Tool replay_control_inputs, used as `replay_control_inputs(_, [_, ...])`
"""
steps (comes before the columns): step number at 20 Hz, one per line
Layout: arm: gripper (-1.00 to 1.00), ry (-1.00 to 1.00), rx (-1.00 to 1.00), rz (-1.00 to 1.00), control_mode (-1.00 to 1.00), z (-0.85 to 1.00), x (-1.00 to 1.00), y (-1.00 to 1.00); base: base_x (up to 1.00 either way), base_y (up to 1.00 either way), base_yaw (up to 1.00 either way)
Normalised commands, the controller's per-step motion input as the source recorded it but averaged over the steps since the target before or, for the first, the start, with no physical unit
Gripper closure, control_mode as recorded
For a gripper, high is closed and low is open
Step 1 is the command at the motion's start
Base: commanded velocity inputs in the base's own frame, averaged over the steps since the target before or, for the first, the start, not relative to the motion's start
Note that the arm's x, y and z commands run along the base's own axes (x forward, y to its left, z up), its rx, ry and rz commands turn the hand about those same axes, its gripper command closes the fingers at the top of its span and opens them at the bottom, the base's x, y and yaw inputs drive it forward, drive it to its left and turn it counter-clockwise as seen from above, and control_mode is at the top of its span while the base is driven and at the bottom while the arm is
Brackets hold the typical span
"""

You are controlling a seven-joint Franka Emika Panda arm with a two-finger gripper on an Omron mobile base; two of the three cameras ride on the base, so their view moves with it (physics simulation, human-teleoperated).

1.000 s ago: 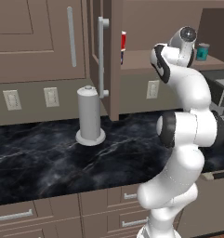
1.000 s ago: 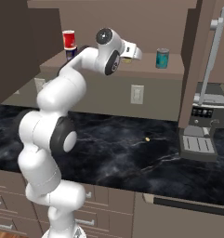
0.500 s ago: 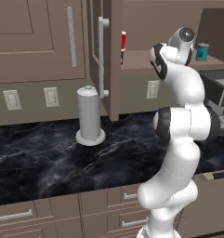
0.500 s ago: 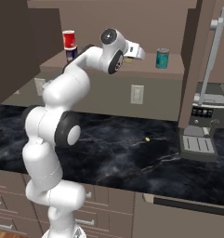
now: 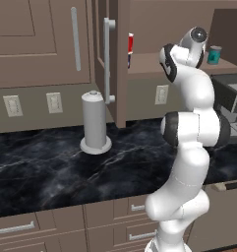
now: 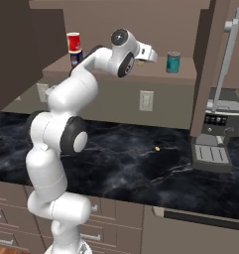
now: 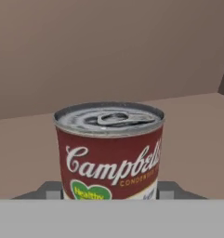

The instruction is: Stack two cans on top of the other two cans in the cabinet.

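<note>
Brown cabinet shelf (image 6: 141,74): midway along it, the jaws have closed on an upright Campbell's soup can (image 7: 109,151), with the teal can (image 6: 173,62) just beyond toward the shelf's right end.

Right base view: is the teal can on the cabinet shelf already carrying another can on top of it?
No. The teal can stands alone on the shelf with nothing on its silvery lid.
</note>
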Motion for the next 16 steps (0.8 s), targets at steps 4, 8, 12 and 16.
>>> replay_control_inputs(4, [1.00, 0.00, 0.00, 0.00, -1.00, -0.07, -0.01, -0.03, 0.00, 0.00, 0.00])
replay_control_inputs(8, [1.00, 0.00, 0.00, 0.00, -1.00, 0.05, -0.22, 0.00, 0.00, 0.00, 0.00])
replay_control_inputs(12, [1.00, -0.06, 0.00, -0.01, -1.00, 0.21, -0.34, 0.05, 0.00, 0.00, 0.00])
replay_control_inputs(16, [1.00, -0.24, 0.00, -0.05, -1.00, 0.25, -0.43, 0.00, 0.00, 0.00, 0.00])
